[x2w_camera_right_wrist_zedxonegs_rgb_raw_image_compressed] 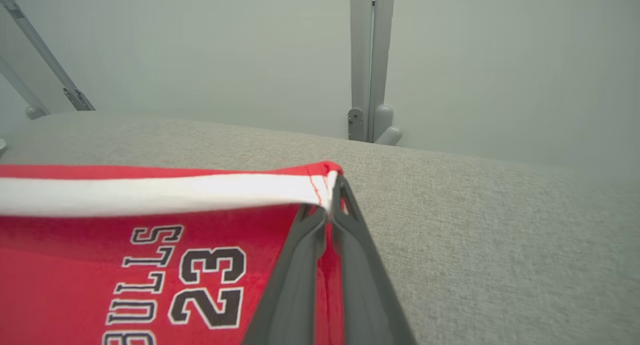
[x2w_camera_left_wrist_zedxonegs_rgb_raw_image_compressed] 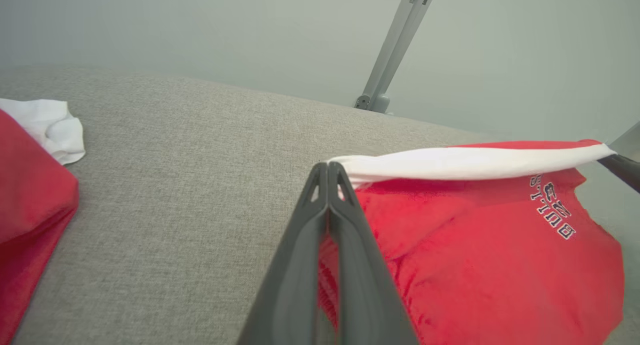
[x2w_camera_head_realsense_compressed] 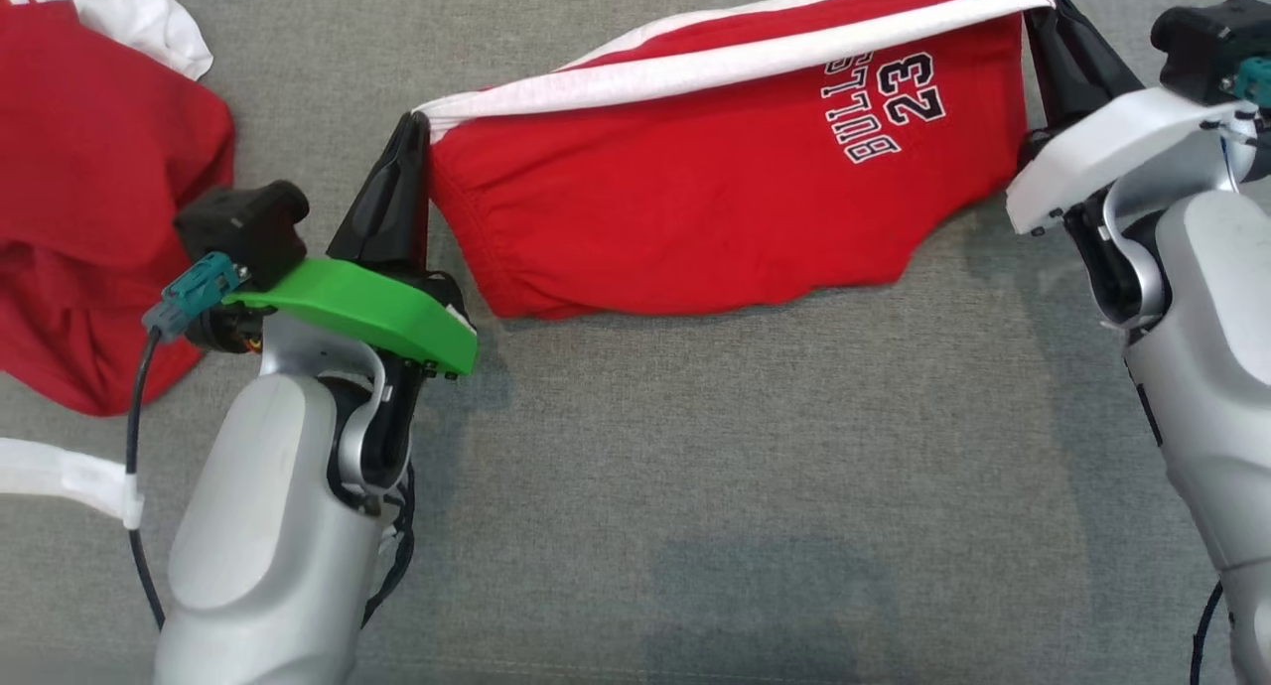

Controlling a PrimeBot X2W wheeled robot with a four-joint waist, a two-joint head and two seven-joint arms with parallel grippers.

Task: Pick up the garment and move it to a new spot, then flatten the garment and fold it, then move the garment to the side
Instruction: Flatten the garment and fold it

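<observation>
Black fingers first: I have two grippers, and both are pinched tight on cloth. My left gripper (x2w_camera_head_realsense_compressed: 415, 124) clamps one end of the white band (x2w_camera_head_realsense_compressed: 735, 60) and my right gripper (x2w_camera_head_realsense_compressed: 1055, 5) clamps the other end, so the band runs taut from one to the other. One red garment (x2w_camera_head_realsense_compressed: 695, 208) printed BULLS 23 hangs from that band. Its long axis lies left to right between my grippers, and its body sags from my fingertips back toward my wrists onto the grey fabric surface (x2w_camera_head_realsense_compressed: 745, 486). The print sits close to my right gripper. On the outer side of my left gripper, well apart, lies one other red garment (x2w_camera_head_realsense_compressed: 89, 199) with a white cloth (x2w_camera_head_realsense_compressed: 149, 20) at its far edge.
</observation>
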